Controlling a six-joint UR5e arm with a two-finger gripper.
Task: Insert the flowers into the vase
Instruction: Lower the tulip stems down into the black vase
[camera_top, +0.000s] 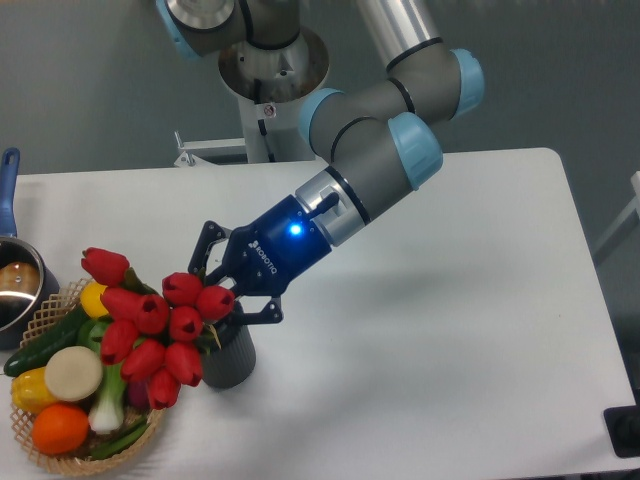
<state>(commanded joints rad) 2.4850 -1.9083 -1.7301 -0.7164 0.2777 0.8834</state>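
Your UR5e arm (380, 130) reached down and leftward over the white table (450, 300), and its gripper (222, 296) sat directly above the mouth of the dark grey vase (228, 358), fingers at the stem end of the bunch (whether they were clamped on the stems or had let go, you could not tell, since the tulip heads hid the contact).

The red tulips (160, 325) fanned out down and to the left of the gripper, leaning well away from upright, with their heads hanging over the wicker basket (60, 455) of vegetables. The stems were still above the vase, not yet in it.

The main risk, as you would have judged it, was tipping: the bunch was wider than the vase and its weight lay off to one side, so a release in the vase could have pulled the vase over toward the basket. A later withdrawal could also have snagged leaves and dragged the bunch back out. The blue-handled steel pot (15, 285) stood far left of the gripper, clear of trouble.
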